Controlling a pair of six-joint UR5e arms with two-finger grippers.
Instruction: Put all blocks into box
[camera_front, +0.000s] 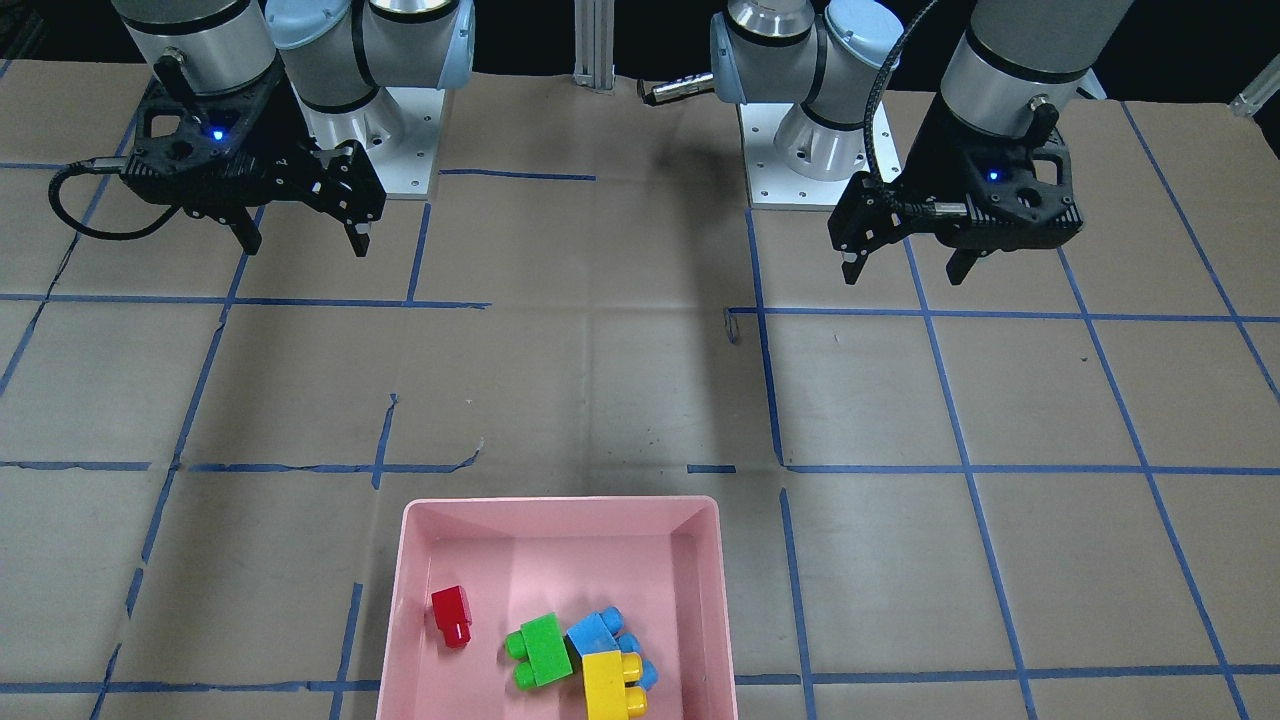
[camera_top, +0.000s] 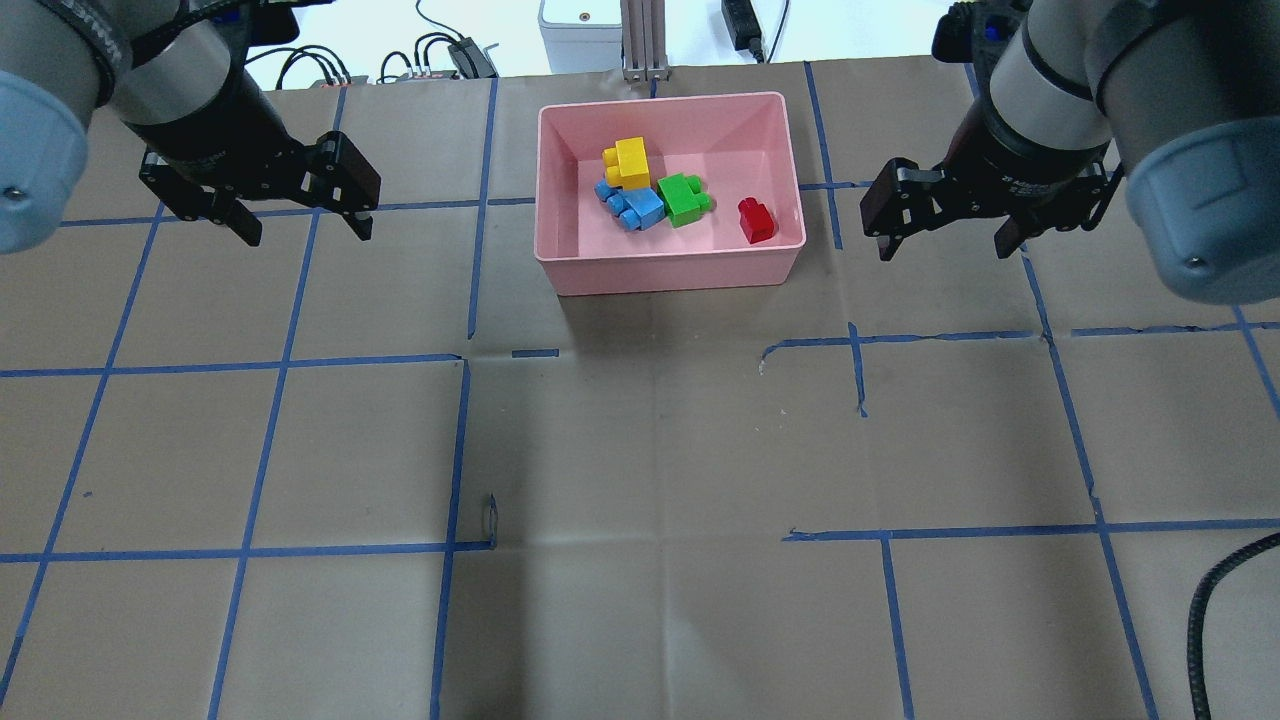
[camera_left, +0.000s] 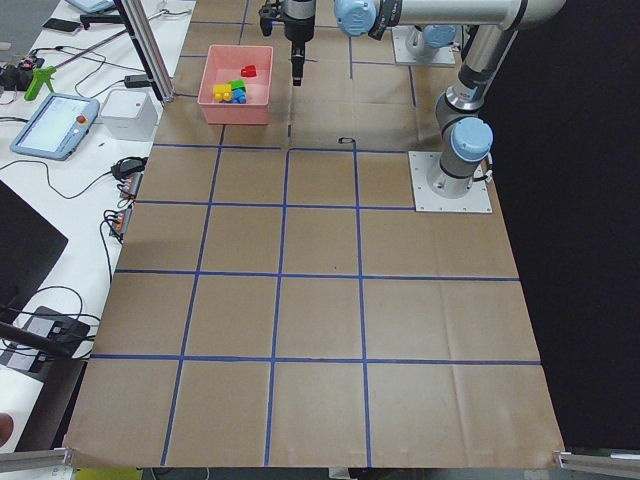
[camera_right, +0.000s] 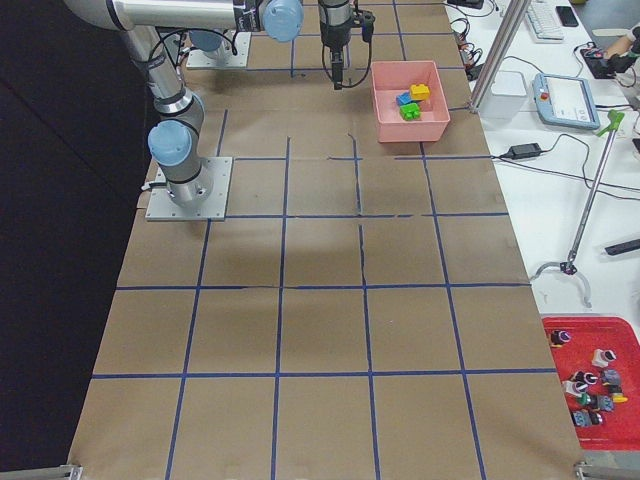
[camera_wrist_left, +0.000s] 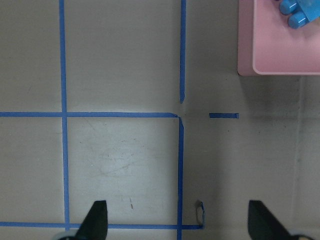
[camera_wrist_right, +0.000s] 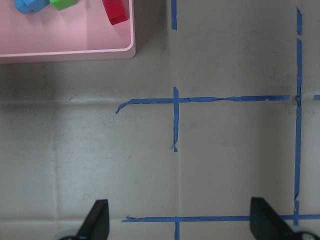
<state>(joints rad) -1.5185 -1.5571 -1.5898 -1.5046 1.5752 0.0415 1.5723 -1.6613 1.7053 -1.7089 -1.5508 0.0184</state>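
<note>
The pink box (camera_top: 670, 272) stands at the table's far middle; it also shows in the front view (camera_front: 560, 503). Inside it lie the green brick (camera_top: 683, 199), the small red brick (camera_top: 755, 220), the light blue brick (camera_top: 636, 205) and the yellow brick (camera_top: 628, 163), the yellow one resting against the blue. My left gripper (camera_top: 305, 230) hovers open and empty left of the box. My right gripper (camera_top: 943, 245) hovers open and empty right of it. The left wrist view shows the box corner (camera_wrist_left: 280, 50); the right wrist view shows the red brick (camera_wrist_right: 116, 11).
Brown paper with a blue tape grid (camera_top: 460, 450) covers the table. The two arm bases (camera_front: 390, 140) (camera_front: 810, 150) stand at the robot's side. A black cable (camera_top: 1210, 600) hangs at the near right. An aluminium post (camera_top: 640, 40) stands behind the box.
</note>
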